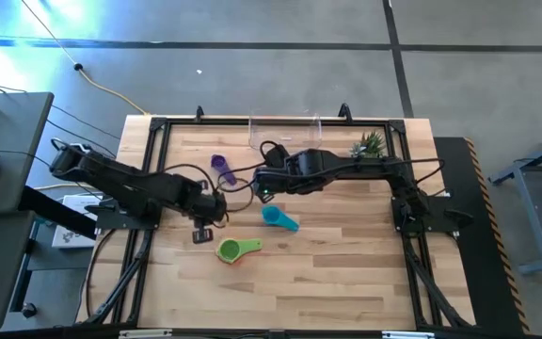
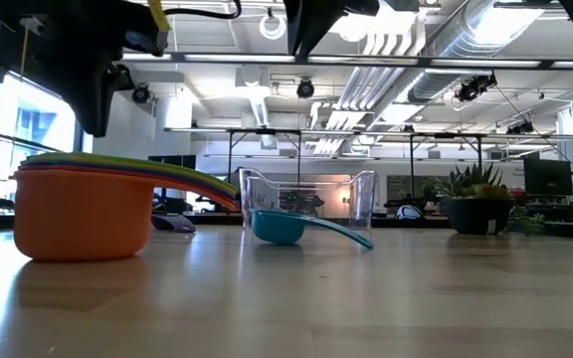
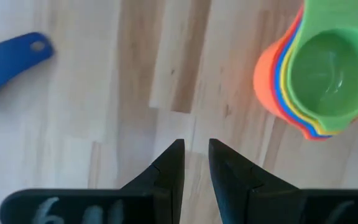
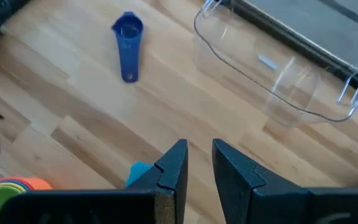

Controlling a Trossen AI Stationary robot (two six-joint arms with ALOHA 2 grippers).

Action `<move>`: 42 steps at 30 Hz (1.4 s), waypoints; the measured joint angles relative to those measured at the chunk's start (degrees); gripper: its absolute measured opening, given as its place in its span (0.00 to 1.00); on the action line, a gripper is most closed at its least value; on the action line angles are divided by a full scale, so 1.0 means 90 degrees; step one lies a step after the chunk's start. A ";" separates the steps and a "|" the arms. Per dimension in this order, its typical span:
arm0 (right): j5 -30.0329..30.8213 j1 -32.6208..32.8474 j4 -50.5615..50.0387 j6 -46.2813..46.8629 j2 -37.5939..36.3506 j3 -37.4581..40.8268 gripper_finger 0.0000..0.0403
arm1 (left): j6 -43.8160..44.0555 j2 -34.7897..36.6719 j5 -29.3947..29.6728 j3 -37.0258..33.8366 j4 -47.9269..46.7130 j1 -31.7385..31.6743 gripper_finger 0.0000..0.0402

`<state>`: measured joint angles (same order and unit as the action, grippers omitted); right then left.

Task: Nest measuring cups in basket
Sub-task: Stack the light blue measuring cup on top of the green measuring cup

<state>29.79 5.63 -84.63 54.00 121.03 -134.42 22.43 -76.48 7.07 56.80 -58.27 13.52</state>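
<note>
A stack of nested measuring cups (image 1: 236,250), green on top and orange outermost (image 3: 322,74), stands on its base near the table's middle. My left gripper (image 1: 203,231) hangs just to its left, pointing down, fingers (image 3: 196,162) a narrow gap apart over bare wood. A teal cup (image 1: 278,218) lies to the right of the stack. A blue-purple cup (image 1: 222,169) lies farther back. My right gripper (image 1: 262,184) hovers between these two, its fingers (image 4: 197,163) also narrowly apart and empty. The clear basket (image 1: 285,132) stands at the far edge.
A small potted plant (image 1: 370,143) stands at the far right, beside the basket. Black frame rails run along the table's edges. Bare wood lies in front of the stack, toward the near edge.
</note>
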 joint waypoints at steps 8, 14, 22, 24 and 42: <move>-0.0587 -0.0012 0.0511 -0.0002 0.0006 0.1123 0.17 | -0.0002 0.0718 0.0012 0.0000 -0.0379 -0.0408 0.16; -0.1278 -0.0054 0.1335 -0.0360 0.0005 0.1907 0.17 | 0.0152 0.1186 0.0222 0.0000 -0.0509 -0.0721 0.16; -0.1883 -0.0139 0.2266 -0.0927 0.0000 0.2594 0.17 | 0.0258 0.1484 0.0262 0.0000 -0.0719 -0.1110 0.16; -0.1861 -0.0139 0.2363 -0.1089 -0.0002 0.2640 0.17 | 0.0335 0.1516 0.0267 0.0000 -0.0737 -0.1191 0.16; -0.2719 -0.0392 0.3005 -0.3032 0.0010 0.2958 0.30 | 0.1061 0.1519 0.0281 0.0000 -0.0782 -0.1724 0.16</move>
<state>5.31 2.10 -57.59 26.71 121.12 -107.79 31.98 -62.81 9.60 56.80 -65.31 -2.00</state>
